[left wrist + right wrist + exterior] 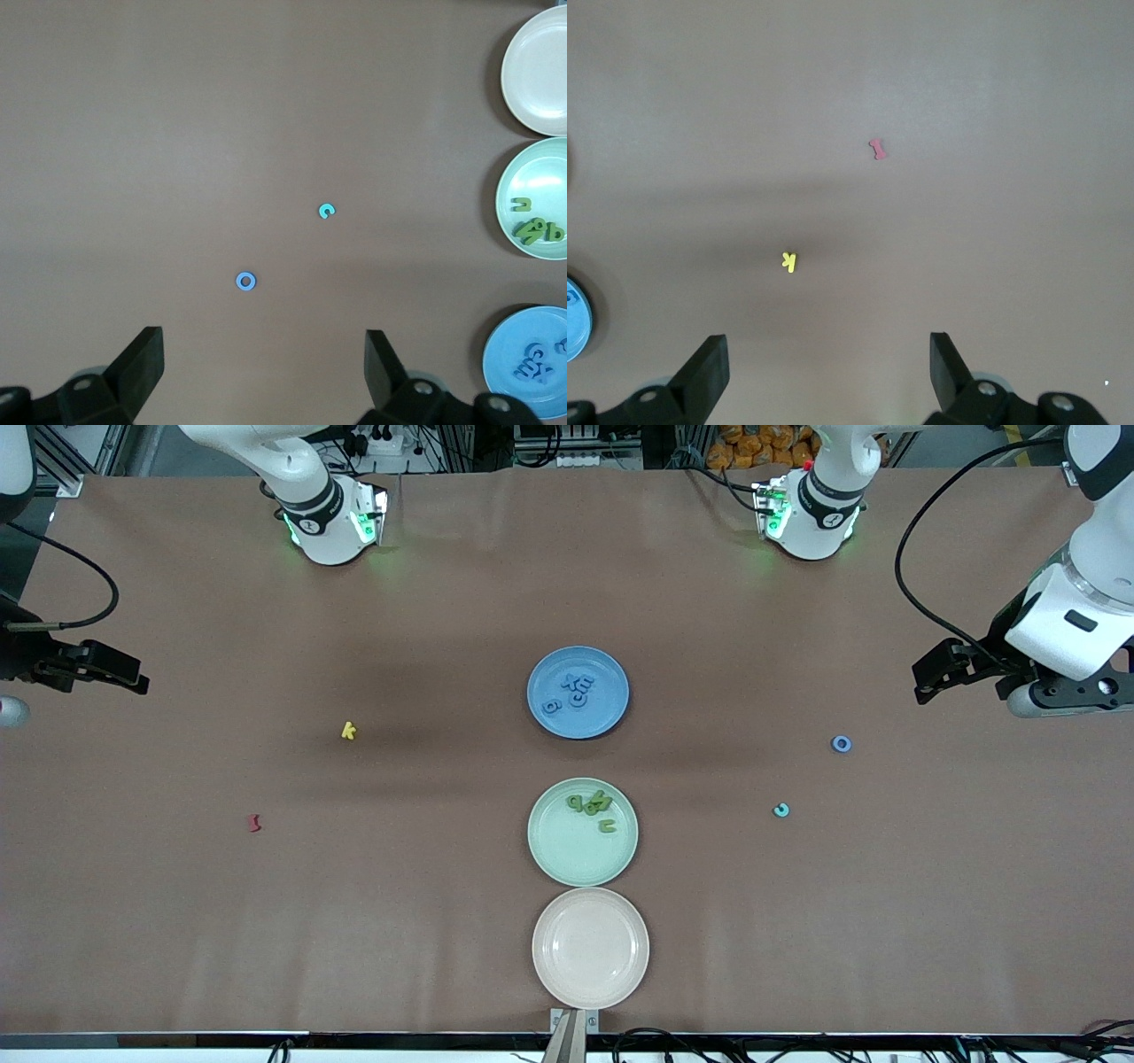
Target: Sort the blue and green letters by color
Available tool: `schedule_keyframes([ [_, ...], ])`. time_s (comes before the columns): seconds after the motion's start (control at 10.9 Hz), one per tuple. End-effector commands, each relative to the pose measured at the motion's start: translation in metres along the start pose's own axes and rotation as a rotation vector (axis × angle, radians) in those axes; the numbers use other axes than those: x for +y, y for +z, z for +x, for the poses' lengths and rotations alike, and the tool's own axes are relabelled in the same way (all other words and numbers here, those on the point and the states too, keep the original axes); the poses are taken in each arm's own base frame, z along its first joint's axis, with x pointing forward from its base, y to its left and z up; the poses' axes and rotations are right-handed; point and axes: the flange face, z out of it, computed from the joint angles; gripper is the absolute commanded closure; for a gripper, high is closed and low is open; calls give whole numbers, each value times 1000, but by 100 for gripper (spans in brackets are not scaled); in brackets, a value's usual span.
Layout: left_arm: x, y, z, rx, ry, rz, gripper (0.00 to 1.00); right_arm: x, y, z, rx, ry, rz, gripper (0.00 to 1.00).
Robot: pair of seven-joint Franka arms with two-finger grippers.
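Several blue letters (578, 689) lie in the blue plate (611, 717) at the table's middle. Four green letters (592, 804) sit in the pale green plate (567, 855), which is nearer the camera. A loose blue "o" (842, 744) (246, 282) and a teal "c" (780, 810) (327, 211) lie on the bare table toward the left arm's end. My left gripper (935, 673) (264, 363) hangs open and empty over the table near the "o". My right gripper (124, 673) (828, 367) is open and empty over the right arm's end.
An empty cream plate (590, 921) stands nearest the camera, touching the green plate. A yellow "k" (348, 731) (788, 261) and a dark red letter (255, 823) (877, 149) lie toward the right arm's end.
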Motion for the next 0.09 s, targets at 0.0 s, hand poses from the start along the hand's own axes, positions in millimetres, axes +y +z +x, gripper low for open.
schedule_keyframes([
  [0.0,-1,-8,-4,-8,30,9,0,0,-2,-11,-2,10,17,0],
])
